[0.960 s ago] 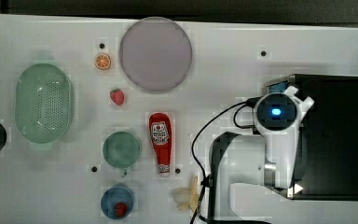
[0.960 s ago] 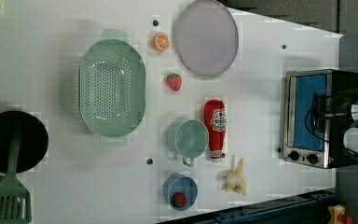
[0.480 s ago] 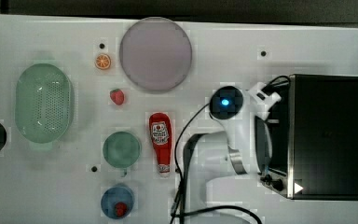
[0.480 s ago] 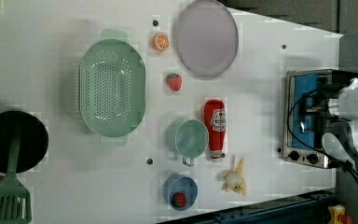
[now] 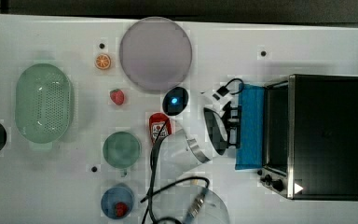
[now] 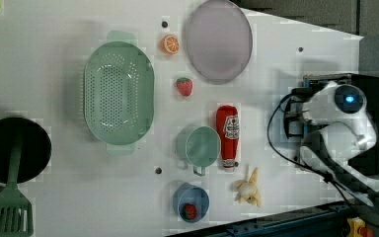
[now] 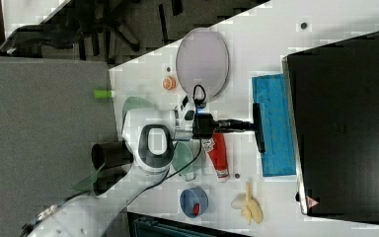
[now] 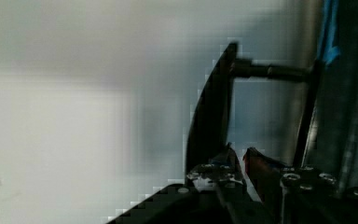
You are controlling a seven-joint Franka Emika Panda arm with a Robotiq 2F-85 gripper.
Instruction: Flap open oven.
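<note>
The black oven stands at the top view's right, and in the right view the oven fills the right side. Its blue glass door is folded only partway down in front of it; the right view shows the door the same way. My gripper is at the door's dark bar handle. In the wrist view the gripper has its fingers close together, tucked between the handle and the glass. The gripper also shows in the left view.
A ketchup bottle lies partly under the arm. A purple plate, a green cup, a green colander, a strawberry, an orange slice and a blue bowl lie to the top view's left.
The arm has drawn back to the top view's left, away from the oven. The blue door has swung down from upright to partly open.
</note>
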